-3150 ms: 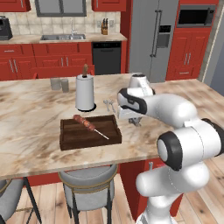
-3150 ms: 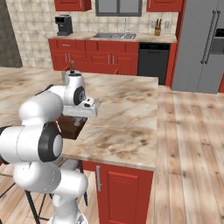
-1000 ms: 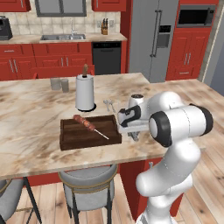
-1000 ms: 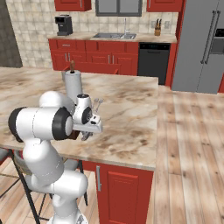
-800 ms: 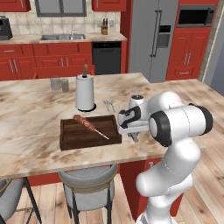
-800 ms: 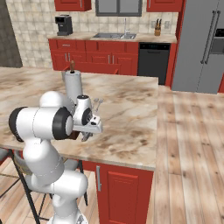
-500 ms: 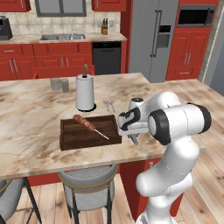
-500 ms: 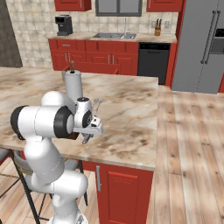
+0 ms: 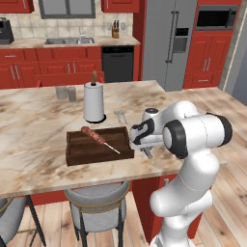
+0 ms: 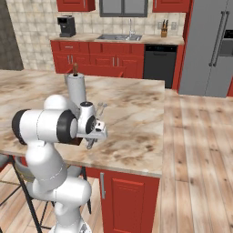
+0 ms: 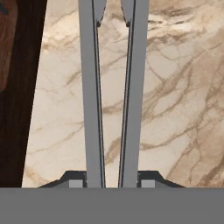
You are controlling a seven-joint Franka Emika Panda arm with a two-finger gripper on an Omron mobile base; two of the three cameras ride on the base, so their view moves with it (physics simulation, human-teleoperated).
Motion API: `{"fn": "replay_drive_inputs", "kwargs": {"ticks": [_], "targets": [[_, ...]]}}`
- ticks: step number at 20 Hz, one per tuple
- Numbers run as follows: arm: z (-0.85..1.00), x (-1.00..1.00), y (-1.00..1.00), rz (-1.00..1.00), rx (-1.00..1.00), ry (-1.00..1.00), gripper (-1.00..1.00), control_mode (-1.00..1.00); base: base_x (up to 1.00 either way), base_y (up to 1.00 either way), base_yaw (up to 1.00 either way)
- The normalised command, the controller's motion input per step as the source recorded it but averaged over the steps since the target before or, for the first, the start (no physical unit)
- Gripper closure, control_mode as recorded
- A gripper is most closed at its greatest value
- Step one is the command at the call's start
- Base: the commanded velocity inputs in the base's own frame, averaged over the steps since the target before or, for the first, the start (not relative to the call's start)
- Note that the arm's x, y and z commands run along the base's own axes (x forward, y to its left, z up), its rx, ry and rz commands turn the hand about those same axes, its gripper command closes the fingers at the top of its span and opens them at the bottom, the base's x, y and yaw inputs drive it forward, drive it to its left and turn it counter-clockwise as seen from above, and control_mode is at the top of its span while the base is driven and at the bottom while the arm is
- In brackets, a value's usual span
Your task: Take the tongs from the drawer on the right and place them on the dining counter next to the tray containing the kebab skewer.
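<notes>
Lower than a second ago, my end effector [image 9: 147, 152] has sunk toward the table [image 9: 38, 144] near its right front corner. It's pinching the tongs [image 11: 113, 96], both arms running up the hand view between the fingertips [image 11: 75, 177]. From the base views I can barely make them out, just a grey stub under the wrist. They sit just right of the tray [image 9: 99, 147]; whether they touch the marble I can't tell. On the tray lies the kebab skewer [image 9: 99, 139]. Behind it stands a paper towel roll [image 9: 94, 102], with two small silvery utensils [image 9: 120, 115] beside. Red cabinets [image 9: 62, 72] line the far wall.
</notes>
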Motion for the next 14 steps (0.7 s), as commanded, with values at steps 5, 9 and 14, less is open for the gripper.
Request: {"fn": "replay_drive_inputs", "kwargs": {"ticks": [5, 9, 14], "targets": [[-0.16, 0.2, 0.0, 0.0, 0.0, -0.01, 1.0, -1.0, 0.0, 0.0, 0.0], [-0.15, 0.24, 0.0, 0.0, 0.0, -0.01, 1.0, -1.0, 0.0, 0.0, 0.0], [-0.11, 0.31, 0.0, -0.01, 0.0, 0.0, -1.0, -1.0, 0.0, 0.0, 0.0]]}}
